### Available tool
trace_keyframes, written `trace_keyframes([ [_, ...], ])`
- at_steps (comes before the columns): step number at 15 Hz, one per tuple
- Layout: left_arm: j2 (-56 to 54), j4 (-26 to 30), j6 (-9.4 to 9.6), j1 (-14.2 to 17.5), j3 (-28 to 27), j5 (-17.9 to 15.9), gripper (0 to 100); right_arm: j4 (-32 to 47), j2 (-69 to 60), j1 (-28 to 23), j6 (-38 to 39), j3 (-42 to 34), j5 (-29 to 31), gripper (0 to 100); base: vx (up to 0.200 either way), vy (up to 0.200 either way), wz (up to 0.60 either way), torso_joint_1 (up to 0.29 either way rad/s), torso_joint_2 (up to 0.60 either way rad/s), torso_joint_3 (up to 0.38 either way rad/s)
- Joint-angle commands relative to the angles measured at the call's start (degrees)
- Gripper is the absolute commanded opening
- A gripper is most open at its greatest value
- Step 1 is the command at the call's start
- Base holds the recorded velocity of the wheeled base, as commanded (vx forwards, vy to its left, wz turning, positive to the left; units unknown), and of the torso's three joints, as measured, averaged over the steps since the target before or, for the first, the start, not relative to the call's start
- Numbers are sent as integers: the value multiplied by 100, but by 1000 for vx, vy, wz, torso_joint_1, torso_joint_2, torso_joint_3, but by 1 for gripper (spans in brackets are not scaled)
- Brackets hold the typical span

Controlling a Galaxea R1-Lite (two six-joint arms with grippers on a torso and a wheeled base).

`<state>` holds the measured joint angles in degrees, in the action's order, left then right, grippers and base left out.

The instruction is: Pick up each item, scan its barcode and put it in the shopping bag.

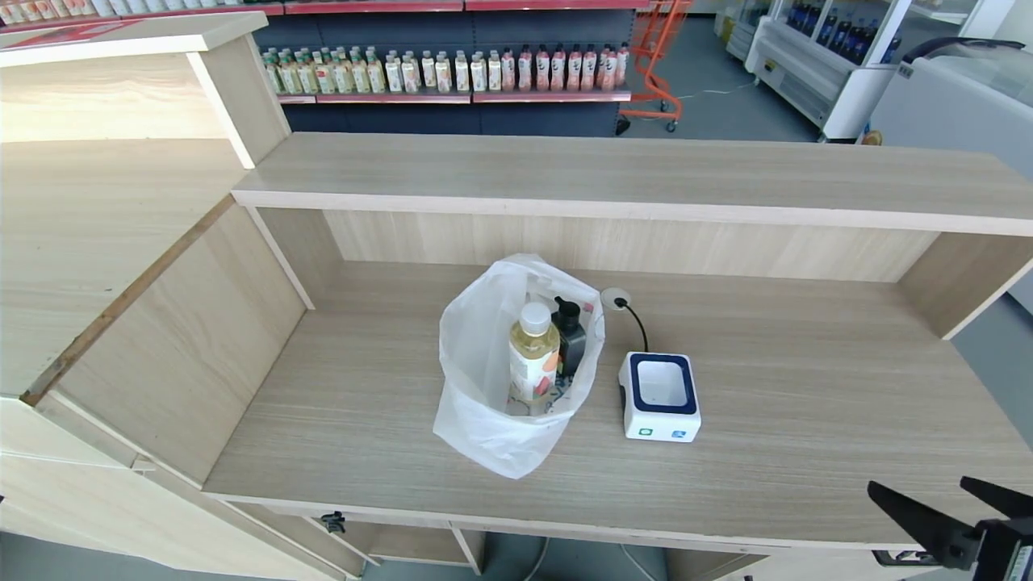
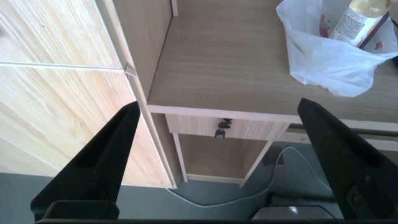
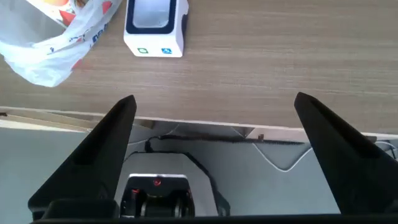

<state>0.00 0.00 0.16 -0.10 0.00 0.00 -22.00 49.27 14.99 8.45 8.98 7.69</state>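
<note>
Sitting near the middle of the surface (image 1: 807, 403) is the white bag (image 1: 484, 387), mouth open and facing up. Inside it there's a bottle (image 1: 533, 347) of yellowish drink with a white cap, standing upright, and a black pump bottle (image 1: 570, 335) right behind it, pretty much touching. Just beside the bag on the robot's right is the scanner (image 1: 660, 395), a white box with a dark blue frame around its window, and a black cable (image 1: 637, 323) runs from behind it to a round port in the surface. Bag and scanner look close but apart.

Left pincer (image 2: 219, 104) is spread wide with nothing in it, hanging off the front edge of the surface, well to the left of the bag. Right pincer (image 3: 214, 98) is the same deal: wide open, empty, out past the front edge, nearer the scanner's side.
</note>
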Motion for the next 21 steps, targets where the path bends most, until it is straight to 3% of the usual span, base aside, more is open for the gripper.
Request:
trace_keyframes([
  [1, 0, 0, 2, 1, 0, 0, 100, 1989, -3758, -1174, -370, -898, 268, 100, 0, 0, 0, 0, 0, 0],
  [2, 0, 0, 2, 1, 0, 0, 100, 2429, -4242, -1394, -572, -872, 110, 100, 0, 0, 0, 0, 0, 0],
  [4, 9, 0, 2, 1, 0, 0, 100, 2490, -4927, -1438, -669, -846, -31, 100, 0, 0, 0, 0, 0, 0],
  [17, 9, 0, 2, 1, 0, 0, 100, 2508, -4927, -1464, -783, -837, -259, 100, 0, 0, 0, 0, 0, 0],
  [18, 9, 0, 2, 1, 0, 0, 100, 2517, -4927, -1464, -783, -837, -259, 0, 0, 0, 0, 0, 0, 0],
  [21, 9, 0, 2, 1, 0, 9, 100, 2517, -4927, -1455, -818, -837, -259, 0, 0, 0, 0, 0, 0, 0],
])
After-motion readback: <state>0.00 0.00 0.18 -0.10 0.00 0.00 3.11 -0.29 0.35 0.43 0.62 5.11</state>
